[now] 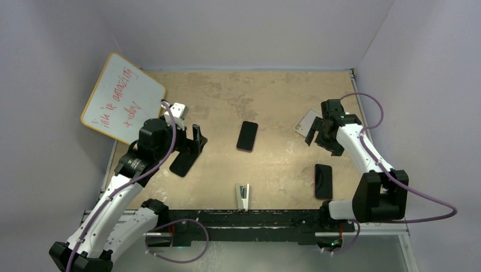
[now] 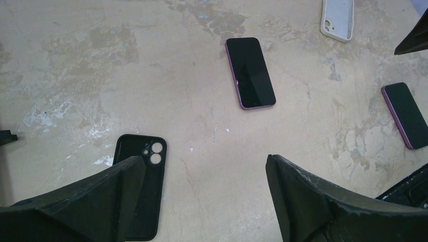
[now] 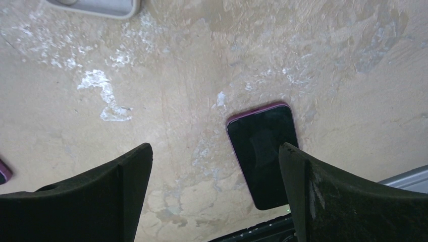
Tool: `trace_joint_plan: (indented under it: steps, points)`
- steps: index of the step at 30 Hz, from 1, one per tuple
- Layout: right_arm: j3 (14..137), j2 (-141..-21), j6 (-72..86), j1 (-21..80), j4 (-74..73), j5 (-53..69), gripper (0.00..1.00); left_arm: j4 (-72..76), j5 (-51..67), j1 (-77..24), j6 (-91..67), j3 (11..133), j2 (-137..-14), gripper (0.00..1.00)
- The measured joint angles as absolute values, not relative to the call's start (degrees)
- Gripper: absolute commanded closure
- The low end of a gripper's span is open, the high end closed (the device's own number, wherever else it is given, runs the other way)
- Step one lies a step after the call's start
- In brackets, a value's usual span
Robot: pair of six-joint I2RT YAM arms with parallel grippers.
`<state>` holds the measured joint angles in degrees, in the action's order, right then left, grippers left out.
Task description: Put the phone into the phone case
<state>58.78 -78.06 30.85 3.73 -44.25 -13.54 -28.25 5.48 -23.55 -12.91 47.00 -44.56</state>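
A black phone case (image 1: 182, 164) lies hollow side up at the left of the table, its camera holes showing (image 2: 154, 201). My left gripper (image 1: 195, 143) hovers open well above it, and its left finger covers part of the case in the left wrist view (image 2: 204, 161). A dark phone with a pink rim (image 1: 247, 136) lies screen up mid-table (image 2: 250, 73). A second, similar phone (image 1: 323, 181) lies at the near right (image 3: 262, 146). My right gripper (image 1: 316, 133) hangs open and empty above the table (image 3: 214, 148), beside a white phone case (image 1: 306, 121).
A whiteboard with red writing (image 1: 122, 96) leans at the back left. A small stapler-like object (image 1: 243, 196) sits near the front edge. The white case shows in both wrist views (image 2: 337, 19) (image 3: 101, 6). Grey walls close off three sides.
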Motion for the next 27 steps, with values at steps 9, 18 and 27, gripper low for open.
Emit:
trace_joint_plan:
  steps: [9, 18, 27]
  points:
    - [60.34, -86.15, 28.62, 2.09, -47.92, -13.23, 0.01, -28.42, 4.58, -24.38, -12.91, 47.00, -43.79, 0.05]
    - [58.96, -95.22, 23.00, -0.82, -50.50, -8.14, 0.01, -28.45, 4.14, -25.45, -12.91, 47.00, -43.59, 0.05]
    - [59.00, -100.29, 20.23, -4.71, -51.18, -5.26, 0.01, -28.64, 3.33, -27.46, -12.91, 47.00, -43.51, 0.05]
